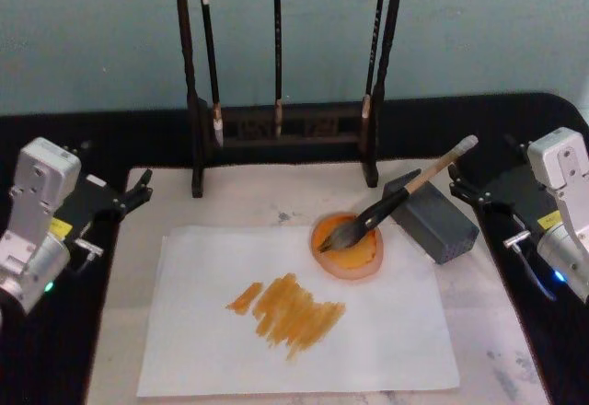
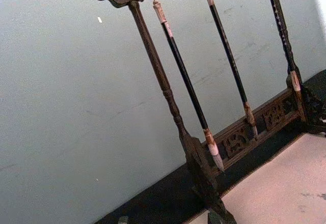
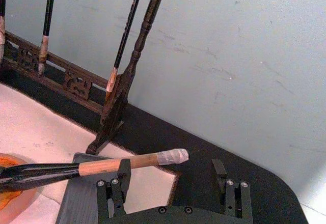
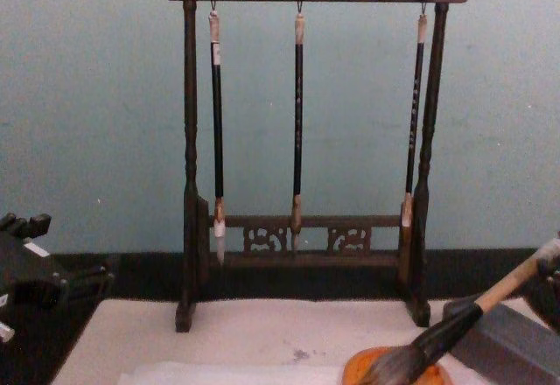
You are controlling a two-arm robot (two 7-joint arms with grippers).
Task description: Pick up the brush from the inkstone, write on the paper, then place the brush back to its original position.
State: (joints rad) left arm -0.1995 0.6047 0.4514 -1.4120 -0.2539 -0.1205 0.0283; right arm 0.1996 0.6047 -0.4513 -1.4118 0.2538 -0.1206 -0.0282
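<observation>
The right end effector is held just right of the grey block, its fingers spread wide with nothing gripped between them. Just ahead of those fingers the taped end of the brush is found. The handle is propped across the block's top, and the bristles are sunk in the orange dish immediately left of the block. The brush's long axis is thus slanted, low at the dish and rising over the block toward the right end effector. Farther left of the block, and nearer the robot, the paper is spread flat, with orange strokes marked on it. The left end effector is parked well left of the block, across the paper. The right arm is judged far the nearer. Any pick-up would probably call for a short reach toward the block, closing across the handle.
</observation>
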